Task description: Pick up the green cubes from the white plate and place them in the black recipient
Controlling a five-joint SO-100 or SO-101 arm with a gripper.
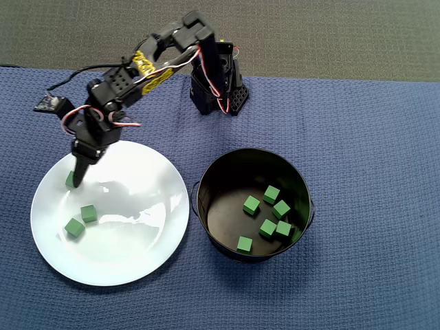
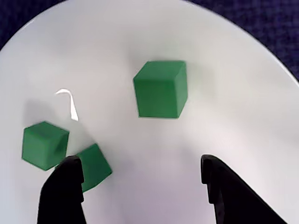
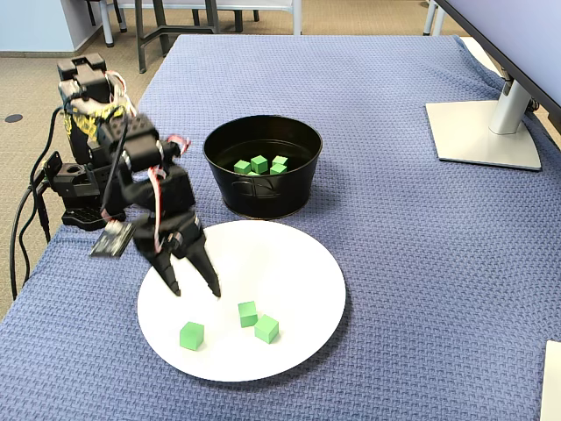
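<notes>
Three green cubes lie on the white plate (image 1: 137,254). In the overhead view one cube (image 1: 70,180) sits at the plate's left edge, partly hidden by the gripper's fingers, while a pair (image 1: 89,214) (image 1: 74,227) lies just below it, close together but not clearly touching. In the fixed view the lone cube (image 3: 191,335) is at the near left of the plate and the pair (image 3: 248,313) (image 3: 266,329) sits to its right, nearly touching.

The gripper (image 1: 79,177) hangs tip-down over the plate's left part in the overhead view, its jaws spread wide with nothing between them. In the wrist view the two dark fingers (image 2: 65,186) rise from the bottom edge; the big cube (image 2: 160,88) lies ahead of the gap, and two more cubes (image 2: 44,144) (image 2: 95,165) sit beside the left finger, which covers a corner of the nearer one. In the fixed view the gripper (image 3: 193,286) stands over the plate's far left, apart from all three cubes.

The black recipient (image 1: 206,185) stands just right of the plate in the overhead view, close to its rim. Six cubes (image 1: 251,205) rest on its floor, mostly toward the right side.

All of this sits on a blue woven cloth (image 1: 371,137). The arm's base (image 1: 218,93) stands on it at the left edge, and a monitor stand (image 3: 486,132) rests at the far right in the fixed view.
</notes>
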